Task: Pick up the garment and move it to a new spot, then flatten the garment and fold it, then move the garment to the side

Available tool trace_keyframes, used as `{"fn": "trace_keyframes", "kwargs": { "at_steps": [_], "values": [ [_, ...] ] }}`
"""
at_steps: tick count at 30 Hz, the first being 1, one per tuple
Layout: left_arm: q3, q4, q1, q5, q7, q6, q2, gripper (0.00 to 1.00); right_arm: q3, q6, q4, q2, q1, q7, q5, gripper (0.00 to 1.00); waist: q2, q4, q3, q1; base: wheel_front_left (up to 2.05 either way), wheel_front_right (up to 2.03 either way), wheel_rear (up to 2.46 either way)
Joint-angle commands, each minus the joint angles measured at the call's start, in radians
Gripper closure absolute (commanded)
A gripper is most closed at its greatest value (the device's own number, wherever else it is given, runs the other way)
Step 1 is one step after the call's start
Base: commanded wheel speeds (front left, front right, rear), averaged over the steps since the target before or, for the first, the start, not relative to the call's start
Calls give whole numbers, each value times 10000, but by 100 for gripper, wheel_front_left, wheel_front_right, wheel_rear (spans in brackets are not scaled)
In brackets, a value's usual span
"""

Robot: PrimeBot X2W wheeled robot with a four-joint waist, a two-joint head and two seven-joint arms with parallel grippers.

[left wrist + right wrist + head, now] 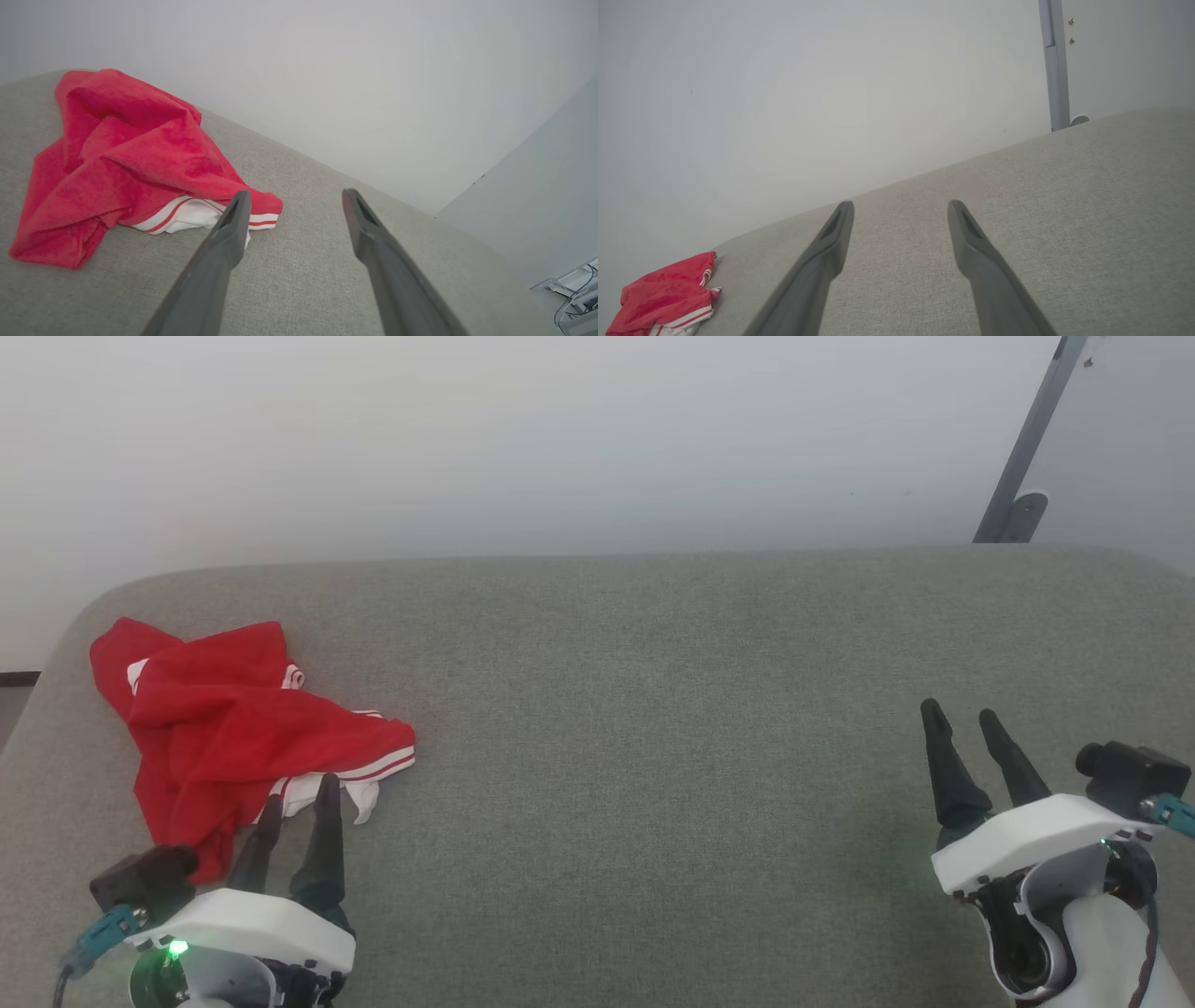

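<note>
The garment [233,719] lies in a crumpled heap on the grey padded surface [653,709], directly ahead of our left claw [301,791] and far off to the side of our right claw [959,711]. We judge that it is bunched like this because nothing of the task is done yet: it has not been lifted, moved or spread. Our left claw sits close to it, we think, so that the first pick can start from the near edge. There the striped hem [205,219] and a bit of white sleeve stick out toward the fingers. Our right claw hangs over bare surface, well apart from the cloth, presumably kept free for the flattening.

Both claws have their fingers spread wide, with nothing between them. One finger [233,219] of the left claw overlaps the hem in the left wrist view. It does not touch the cloth but hangs well above it. The right claw holds and touches nothing.
</note>
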Motion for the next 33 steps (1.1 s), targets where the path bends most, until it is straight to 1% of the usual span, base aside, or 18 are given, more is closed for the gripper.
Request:
{"fn": "trace_keyframes", "kwargs": {
  "at_steps": [1,10,21,33],
  "values": [
    [-26,-108,-225,324,-108,51,84,0,10,3,-86,-46,-270,-118,-352,0,-1,-1,-7,0,0,0,0],
    [-128,-85,-247,1394,-393,141,208,0,33,4,20,-106,-394,-405,-1542,0,-1,-16,-34,0,0,0,0],
    [-48,71,-223,2201,-654,24,198,0,-8,5,126,-129,-469,-669,-2449,0,-1,-17,-108,0,0,0,0],
    [147,351,-50,3133,-939,-130,121,0,-65,4,269,-145,-555,-956,-3141,0,-1,-10,-197,0,0,0,0]
  ]
}}
